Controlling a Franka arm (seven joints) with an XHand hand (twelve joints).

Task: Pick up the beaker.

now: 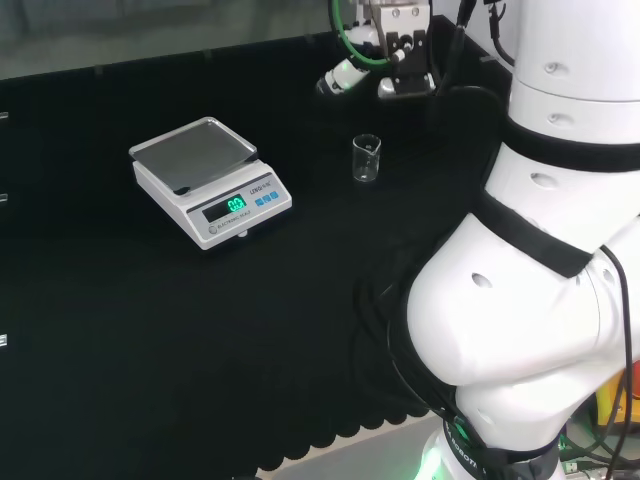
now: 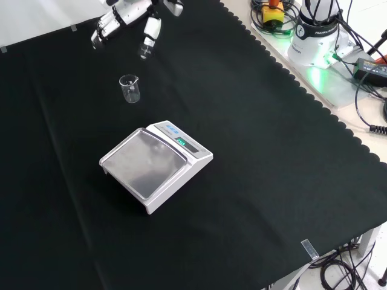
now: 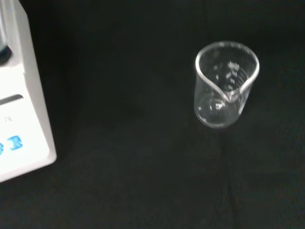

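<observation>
A small clear glass beaker (image 1: pixel 367 158) stands upright and empty on the black cloth, to the right of the scale in the head view. The front view shows the beaker (image 2: pixel 130 89) near the cloth's far left, and the wrist view shows the beaker (image 3: pixel 225 85) close up with its spout visible. The black and white hand (image 1: pixel 385 62) hovers above and beyond the beaker, apart from it. In the front view the hand (image 2: pixel 134 17) comes in from the top with its fingers straight and spread, holding nothing.
A white digital scale (image 1: pixel 210 182) with a steel pan and a lit display sits left of the beaker in the head view; the scale (image 2: pixel 156 166) lies nearer the camera in the front view. The arm's white links (image 1: pixel 540 260) stand at the head view's right.
</observation>
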